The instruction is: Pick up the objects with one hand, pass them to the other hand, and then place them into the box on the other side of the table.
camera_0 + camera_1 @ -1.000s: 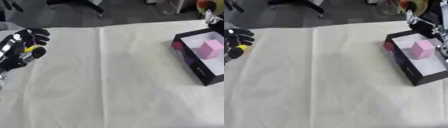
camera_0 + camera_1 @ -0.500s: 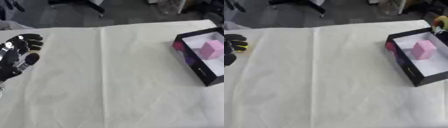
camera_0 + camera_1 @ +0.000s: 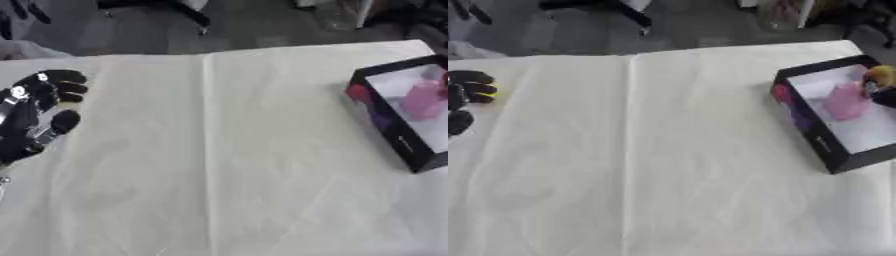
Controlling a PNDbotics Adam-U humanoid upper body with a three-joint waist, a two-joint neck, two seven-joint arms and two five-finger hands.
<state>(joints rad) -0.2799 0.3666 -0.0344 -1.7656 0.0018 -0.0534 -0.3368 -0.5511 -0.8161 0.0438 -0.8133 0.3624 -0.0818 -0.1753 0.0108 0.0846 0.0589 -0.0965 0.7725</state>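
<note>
My left hand (image 3: 33,116) hovers at the table's left edge with its fingers up and relaxed, and I see nothing in it. The black box (image 3: 822,144) with a white floor stands at the right. A pink object (image 3: 847,100) stands in it, and a red shape (image 3: 781,92) and a purple shape (image 3: 802,120) sit on its near wall. Only a dark sliver of my right hand (image 3: 885,96) shows at the right edge, over the box. It has an orange-yellow rounded object (image 3: 878,76) in it.
A cream cloth (image 3: 227,165) with a lengthwise crease covers the table. Beyond the far edge is dark floor with chair legs (image 3: 627,10). A pale object (image 3: 19,50) lies off the far left corner.
My right hand has carried the orange-yellow object from beyond the far right corner down over the box. My left hand has drawn back to the left.
</note>
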